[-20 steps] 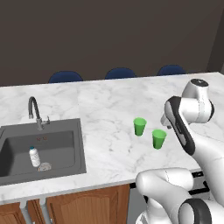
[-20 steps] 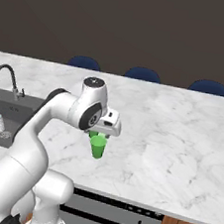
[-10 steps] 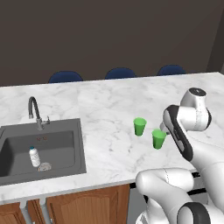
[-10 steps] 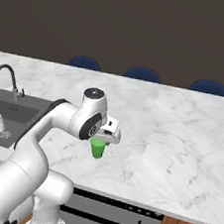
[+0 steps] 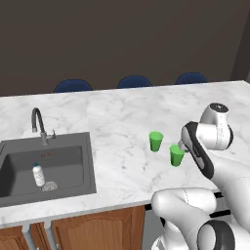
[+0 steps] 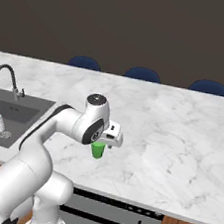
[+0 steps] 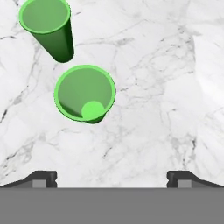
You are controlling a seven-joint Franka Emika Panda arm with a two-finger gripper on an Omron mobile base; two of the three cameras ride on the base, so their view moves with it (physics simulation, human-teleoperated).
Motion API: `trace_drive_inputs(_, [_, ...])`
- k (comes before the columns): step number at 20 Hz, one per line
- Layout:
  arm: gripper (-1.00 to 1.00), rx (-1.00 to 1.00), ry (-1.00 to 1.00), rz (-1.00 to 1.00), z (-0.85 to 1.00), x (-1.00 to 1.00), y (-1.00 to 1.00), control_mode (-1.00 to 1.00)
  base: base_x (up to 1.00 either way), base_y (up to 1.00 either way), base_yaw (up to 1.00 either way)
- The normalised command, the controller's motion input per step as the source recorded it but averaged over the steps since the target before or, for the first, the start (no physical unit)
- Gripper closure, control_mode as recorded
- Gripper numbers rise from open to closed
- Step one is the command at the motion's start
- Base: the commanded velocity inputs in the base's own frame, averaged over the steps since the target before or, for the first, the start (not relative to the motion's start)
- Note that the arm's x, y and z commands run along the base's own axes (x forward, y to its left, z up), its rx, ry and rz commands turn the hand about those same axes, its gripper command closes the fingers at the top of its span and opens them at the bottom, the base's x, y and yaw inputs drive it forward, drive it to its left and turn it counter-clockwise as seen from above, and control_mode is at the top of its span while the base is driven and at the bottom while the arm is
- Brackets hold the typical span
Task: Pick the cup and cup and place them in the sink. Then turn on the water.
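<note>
**Both cups on the counter; nothing placed, tap untouched**

I find no step completed. The near cup (image 7: 85, 94) and the far cup (image 7: 47, 27) stand upright on the white marble counter (image 5: 117, 122), close beside each other and well apart from the sink (image 5: 10, 193). Both are plain bright green, tapered, wider at the rim, empty. My gripper (image 7: 111, 177) hovers just above the near cup, jaws spread wide, holding nothing. A small white bottle (image 5: 38, 175) stands in the basin. Remaining, in my judgement: two picks, two placements, then the water.
</note>
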Motion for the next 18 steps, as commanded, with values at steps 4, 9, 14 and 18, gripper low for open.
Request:
trace_drive_inputs(4, [-1.0,0.0,0.0,0.0,-0.15,0.29,-0.01,-1.0,0.0,0.0,0.0])
trace_drive_inputs(9, [-1.0,0.0,0.0,0.0,-0.15,0.33,0.0,-1.0,0.0,0.0,0.0])
trace_drive_inputs(14, [-1.0,0.02,0.0,0.0,-0.15,0.35,-0.01,-1.0,0.0,0.0,0.0])
trace_drive_inputs(18, [-1.0,0.0,0.0,0.0,-0.19,0.28,-0.02,-1.0,0.0,0.0,0.0])
